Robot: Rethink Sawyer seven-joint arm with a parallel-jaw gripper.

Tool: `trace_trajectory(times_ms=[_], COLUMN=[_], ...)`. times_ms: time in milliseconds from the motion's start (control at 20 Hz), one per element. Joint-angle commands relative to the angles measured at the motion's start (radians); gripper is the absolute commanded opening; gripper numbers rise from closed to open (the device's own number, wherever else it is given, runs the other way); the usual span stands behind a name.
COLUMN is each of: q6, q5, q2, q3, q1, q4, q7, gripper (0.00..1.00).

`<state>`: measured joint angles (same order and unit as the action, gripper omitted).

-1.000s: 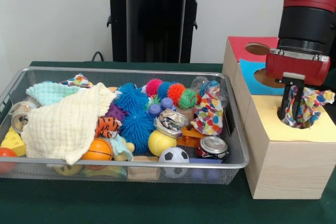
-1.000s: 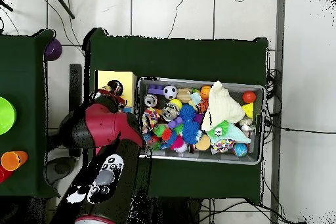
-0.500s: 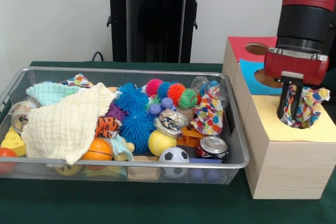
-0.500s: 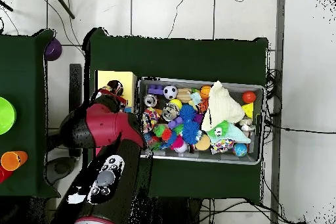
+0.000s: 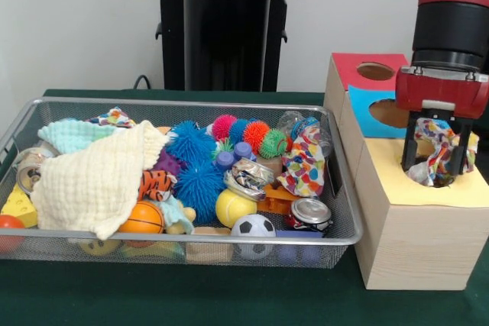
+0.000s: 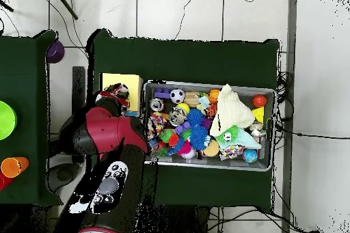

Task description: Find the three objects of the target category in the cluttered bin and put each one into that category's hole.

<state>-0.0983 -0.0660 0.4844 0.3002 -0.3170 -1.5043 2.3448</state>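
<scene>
At the left of the front view the silver wire-mesh bin (image 5: pixel 340 234) lay on the dark green tablecloth (image 5: pixel 153 295), heaped with clutter: a pale yellow waffle-weave cloth (image 5: pixel 95 177) draped over its left half, a mint-green cloth (image 5: pixel 65 135) behind that, spiky blue rubber balls (image 5: pixel 191 146), a yellow tennis-like ball (image 5: pixel 234 208), a small black-and-white football (image 5: pixel 253 226) and a crushed silver drink can (image 5: pixel 248 177). Further right, against the bin's right wall, a second multicoloured spotted cloth (image 5: pixel 304 166) hung bunched and upright, which looked to be of the same kind as the piece at the box. To the right of the bin stood the pale wooden sorting box (image 5: pixel 412 242), with a red-topped hole (image 5: pixel 376 71), a blue-topped hole (image 5: pixel 390 112) and a yellow-topped hole (image 5: pixel 428 177) nearest the camera. The red and black gripper (image 5: pixel 432 164) hung directly over the yellow-topped hole with its two dark fingers spread apart, one on each side of the multicoloured spotted rag (image 5: pixel 437 146). The rag sat between them, bunched and hanging lengthwise into the hole, part below the rim and part above it. No finger seemed to pinch it, so it appeared released. The rag lay straight under the gripper; clearing it probably called for a plain vertical lift.
</scene>
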Motion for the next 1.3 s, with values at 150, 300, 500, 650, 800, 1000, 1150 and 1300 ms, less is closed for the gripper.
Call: trace_trajectory(times_ms=[150, 300, 500, 650, 800, 1000, 1150, 1300], q6=[0.017, 0.020, 0.018, 0.026, 0.027, 0.052, -0.002, -0.023], q5=[0.064, 0.067, 0.068, 0.077, 0.081, 0.090, 0.096, 0.109], q2=[-0.019, -0.016, -0.016, -0.017, -0.005, 0.038, 0.090, 0.111], q3=[-0.080, -0.079, -0.076, -0.062, -0.060, -0.058, -0.047, -0.045], q1=[0.048, 0.047, 0.045, 0.038, 0.039, 0.039, 0.034, 0.038], q4=[-0.054, -0.054, -0.052, -0.046, -0.043, -0.043, -0.022, 0.006], q7=[0.051, 0.055, 0.053, 0.047, 0.042, 0.042, 0.017, 0.003], gripper=[1.00, 1.00, 1.00, 1.00, 1.00, 1.00, 1.00, 1.00])
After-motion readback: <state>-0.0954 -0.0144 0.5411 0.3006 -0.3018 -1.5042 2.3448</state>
